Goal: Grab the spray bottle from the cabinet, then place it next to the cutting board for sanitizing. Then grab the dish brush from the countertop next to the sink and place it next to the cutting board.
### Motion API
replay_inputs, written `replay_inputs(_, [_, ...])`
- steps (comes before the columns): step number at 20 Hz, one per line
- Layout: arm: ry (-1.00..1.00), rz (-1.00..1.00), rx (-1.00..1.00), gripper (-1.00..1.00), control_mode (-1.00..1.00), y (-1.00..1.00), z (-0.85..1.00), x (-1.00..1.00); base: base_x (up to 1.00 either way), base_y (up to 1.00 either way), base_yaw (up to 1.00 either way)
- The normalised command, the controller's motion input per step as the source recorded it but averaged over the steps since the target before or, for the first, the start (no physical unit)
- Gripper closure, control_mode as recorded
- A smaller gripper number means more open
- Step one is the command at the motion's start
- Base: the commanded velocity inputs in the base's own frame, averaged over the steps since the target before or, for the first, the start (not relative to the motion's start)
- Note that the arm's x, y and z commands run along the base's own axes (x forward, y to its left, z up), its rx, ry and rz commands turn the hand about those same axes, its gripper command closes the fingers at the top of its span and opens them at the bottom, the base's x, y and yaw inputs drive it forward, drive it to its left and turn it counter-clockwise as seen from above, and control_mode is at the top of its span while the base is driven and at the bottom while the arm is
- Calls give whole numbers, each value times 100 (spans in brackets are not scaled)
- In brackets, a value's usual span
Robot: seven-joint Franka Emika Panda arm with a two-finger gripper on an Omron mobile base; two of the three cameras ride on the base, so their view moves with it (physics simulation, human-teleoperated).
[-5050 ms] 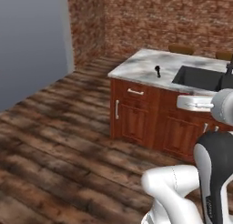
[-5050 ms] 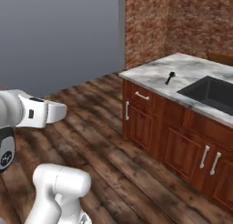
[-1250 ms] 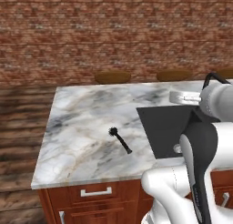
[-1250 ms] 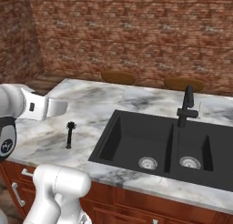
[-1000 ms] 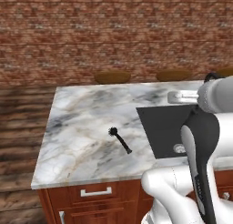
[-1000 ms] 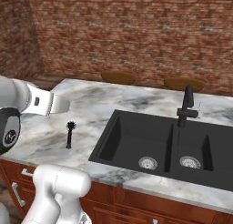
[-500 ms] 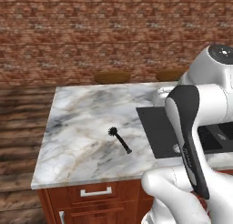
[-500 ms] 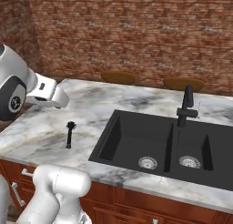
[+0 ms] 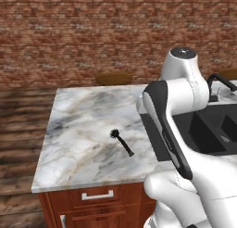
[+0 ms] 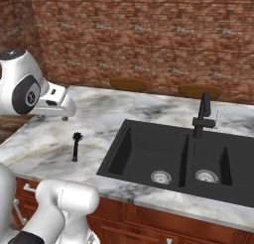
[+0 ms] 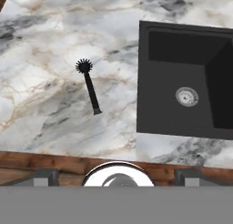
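The brush (image 9: 122, 142) lies flat on the marble tabletop (image 9: 78, 129), untouched, roughly midway between the tabletop's left edge and the sink (image 10: 173, 158). Its bristle head points toward the back edge and its thin handle runs toward the front edge, slightly slanted. In the right base view the brush (image 10: 76, 146) sits to the left of the sink, apart from its rim, nearer the front edge than the back. In the hand view the brush (image 11: 89, 87) lies on bare marble just left of the sink (image 11: 154, 104), bristles up in that picture, with the drain visible in the basin.

The jaws are released, spread wide and grasping nothing (the hand view shows their two tips at the bottom corners, far apart). The gripper (image 10: 63, 110) is raised above the tabletop's left part, over the marble in front of the brush and well clear of it.

The black faucet (image 10: 202, 115) stands at the sink's back rim. Two round brown stool tops (image 10: 129, 84) show beyond the tabletop's back edge, against the brick wall (image 10: 149, 34). Reddish-brown drawers (image 9: 97, 201) sit below the front edge.
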Motion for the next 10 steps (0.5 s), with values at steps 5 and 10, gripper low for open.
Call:
replay_inputs(5, [5, 15, 0, -100, -100, 1, -43, 37, 0, 0, 0])
replay_inputs(10, [0, 16, 0, -100, -100, 5, -46, 34, 0, 0, 0])
